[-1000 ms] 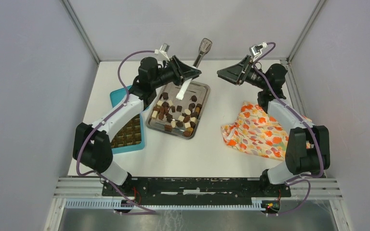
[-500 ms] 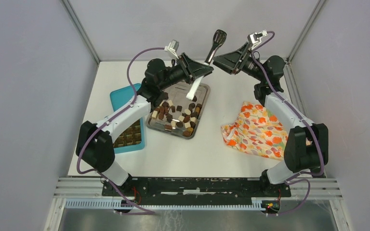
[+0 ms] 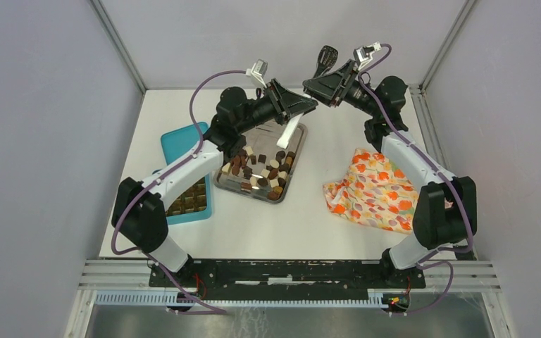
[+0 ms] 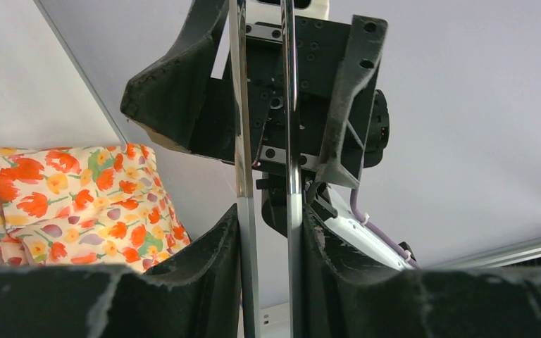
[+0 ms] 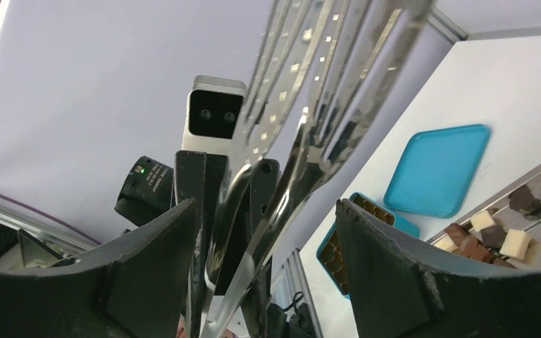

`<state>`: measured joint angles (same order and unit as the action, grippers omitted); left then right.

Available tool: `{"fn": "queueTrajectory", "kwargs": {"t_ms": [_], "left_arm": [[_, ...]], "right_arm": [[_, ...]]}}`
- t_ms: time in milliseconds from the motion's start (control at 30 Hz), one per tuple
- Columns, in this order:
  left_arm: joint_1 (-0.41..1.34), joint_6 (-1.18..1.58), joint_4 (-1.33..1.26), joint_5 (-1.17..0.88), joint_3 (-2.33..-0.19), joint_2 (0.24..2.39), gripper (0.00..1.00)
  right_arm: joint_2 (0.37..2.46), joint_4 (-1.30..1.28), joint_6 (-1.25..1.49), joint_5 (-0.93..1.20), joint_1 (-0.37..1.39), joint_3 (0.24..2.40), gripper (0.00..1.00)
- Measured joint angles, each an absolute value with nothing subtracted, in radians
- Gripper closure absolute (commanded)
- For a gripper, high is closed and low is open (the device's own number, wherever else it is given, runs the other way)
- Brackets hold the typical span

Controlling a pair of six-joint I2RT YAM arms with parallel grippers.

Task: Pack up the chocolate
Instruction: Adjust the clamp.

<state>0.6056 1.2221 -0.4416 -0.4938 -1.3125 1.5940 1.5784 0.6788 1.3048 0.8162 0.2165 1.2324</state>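
The chocolate (image 3: 260, 169), small dark, brown and cream pieces, lies in a steel tray (image 3: 227, 184) at mid-table. My left gripper (image 3: 304, 105) is shut on steel tongs (image 3: 290, 130), held tilted above the tray's far end with the white handle end down and the dark slotted tips up. In the left wrist view both tong arms (image 4: 243, 141) run between my gripper (image 4: 268, 225) pads. My right gripper (image 3: 311, 86) is open around the tongs' upper part. In its own view the tongs (image 5: 303, 141) stand between the right gripper (image 5: 268, 211) fingers, with a gap on the right side.
A teal compartmented box (image 3: 190, 201) sits left of the tray, its lid (image 3: 179, 141) behind it. An orange floral cloth (image 3: 373, 186) lies at the right under the right arm. The two wrists nearly meet above the table's back edge.
The left arm has swung the tongs up and to the right. The right gripper has moved left onto the tongs' upper part, and its jaws have narrowed a little.
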Motion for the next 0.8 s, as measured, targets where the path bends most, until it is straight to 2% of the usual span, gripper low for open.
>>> {"fn": "queueTrajectory", "kwargs": {"t_ms": [467, 800], "left_arm": [[0.613, 1.222, -0.417, -0.473, -1.312, 1.594, 0.81], [0.613, 1.222, -0.421, -0.473, -1.312, 1.594, 0.81]], "right_arm": [[1.586, 0.692, 1.341, 0.806, 0.217, 1.232, 0.60], [1.586, 0.703, 1.371, 0.806, 0.217, 1.230, 0.67]]}}
